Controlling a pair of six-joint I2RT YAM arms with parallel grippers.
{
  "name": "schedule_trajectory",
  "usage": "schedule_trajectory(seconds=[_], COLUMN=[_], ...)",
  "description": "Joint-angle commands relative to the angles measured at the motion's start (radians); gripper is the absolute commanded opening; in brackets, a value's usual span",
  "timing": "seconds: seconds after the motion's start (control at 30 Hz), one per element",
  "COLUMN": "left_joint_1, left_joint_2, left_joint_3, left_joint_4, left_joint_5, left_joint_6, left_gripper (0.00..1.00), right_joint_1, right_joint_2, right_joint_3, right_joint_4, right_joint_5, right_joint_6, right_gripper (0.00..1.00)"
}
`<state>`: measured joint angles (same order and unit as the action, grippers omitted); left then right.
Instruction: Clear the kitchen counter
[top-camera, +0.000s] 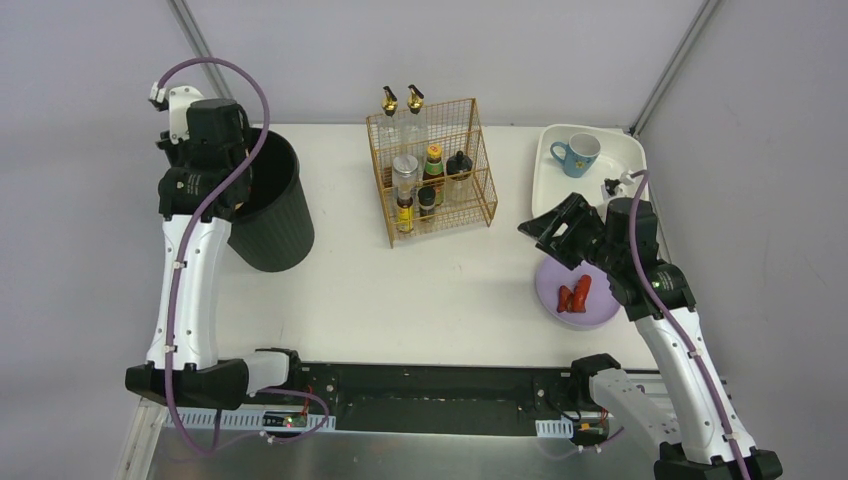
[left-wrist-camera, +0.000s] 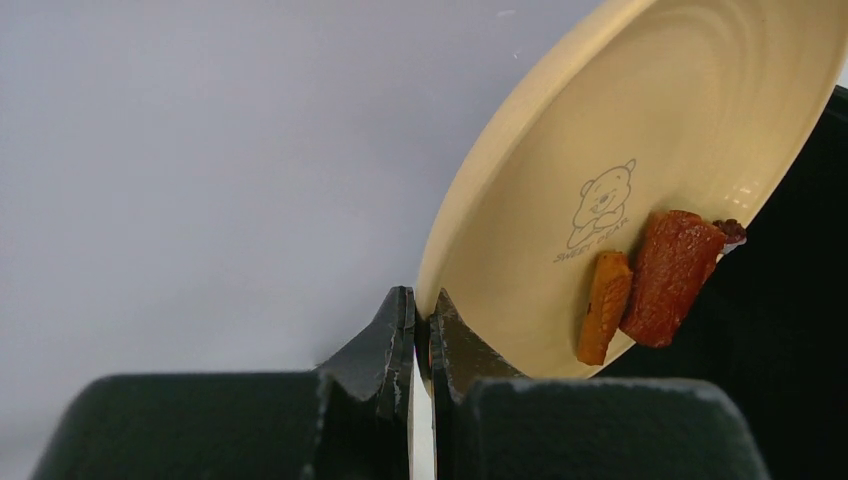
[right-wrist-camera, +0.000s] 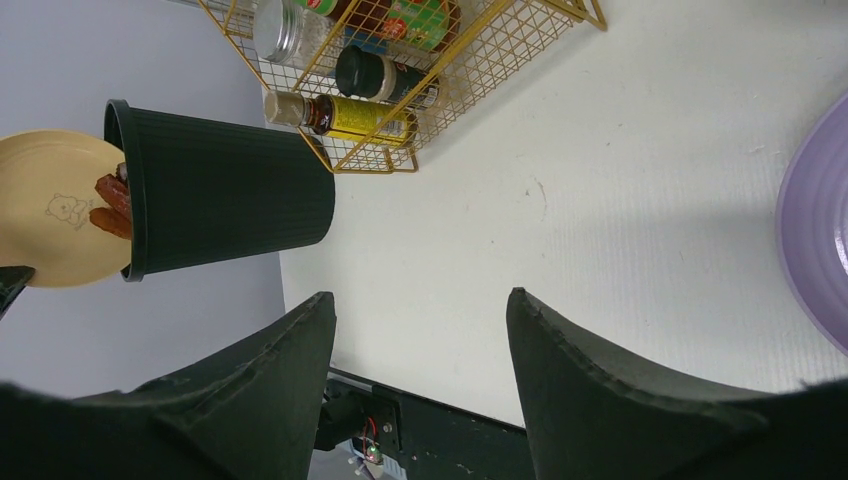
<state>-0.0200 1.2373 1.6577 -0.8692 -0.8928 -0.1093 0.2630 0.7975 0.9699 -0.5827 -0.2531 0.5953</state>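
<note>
White matte rectangular kitchen counter (top-camera: 420, 290) spans centre, black metal rail (top-camera: 430, 395) along front edge. Open run front-centre. L gripper (left-wrist-camera: 422, 330) pinching tilted cream round plate (left-wrist-camera: 640, 130) over black ribbed bin (top-camera: 270, 215), back-left. R gripper (right-wrist-camera: 420, 300) spread, empty, by lilac round plate (top-camera: 590, 305).

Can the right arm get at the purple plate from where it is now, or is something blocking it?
Probably yes: the right hand is open, close beside the purple plate, with only bare kitchen counter below it and nothing between.
</note>
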Motion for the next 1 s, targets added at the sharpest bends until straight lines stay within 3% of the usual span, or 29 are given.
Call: schedule_trajectory(seconds=[0.0, 0.2, 0.27, 0.4, 0.47, 0.8, 0.97], left_joint_1=[-0.087, -0.218, -0.264, -0.337, -0.347, -0.410, -0.473], left_joint_2=[-0.029, -0.060, -0.057, -0.020, 0.005, 0.030, 0.021], left_joint_3=[-0.037, -0.189, -0.259, -0.406, -0.412, -0.212, -0.077], left_joint_4=[0.215, 0.587, 0.792, 1.355, 1.489, 1.513, 1.260], left_joint_5=[-0.204, -0.351, -0.394, -0.430, -0.441, -0.491, -0.537], left_joint_6=[0.166, 0.475, 0.667, 1.163, 1.265, 1.367, 1.218], left_gripper=[0.00, 0.00, 0.00, 0.00, 0.00, 0.00, 0.00], right_joint_1=[0.004, 0.005, 0.006, 0.006, 0.006, 0.007, 0.007], right_joint_2=[-0.001, 0.007, 0.010, 0.010, 0.011, 0.026, 0.044], right_joint_3=[0.000, -0.008, -0.008, -0.010, -0.011, 0.002, 0.022], right_joint_4=[0.043, 0.050, 0.050, 0.051, 0.049, 0.043, 0.042], right_joint_5=[-0.018, -0.019, -0.020, -0.017, -0.018, -0.022, -0.035], right_joint_6=[0.009, 0.011, 0.012, 0.013, 0.012, 0.008, -0.002], right_gripper=[0.66, 0.66, 0.66, 0.66, 0.66, 0.66, 0.67])
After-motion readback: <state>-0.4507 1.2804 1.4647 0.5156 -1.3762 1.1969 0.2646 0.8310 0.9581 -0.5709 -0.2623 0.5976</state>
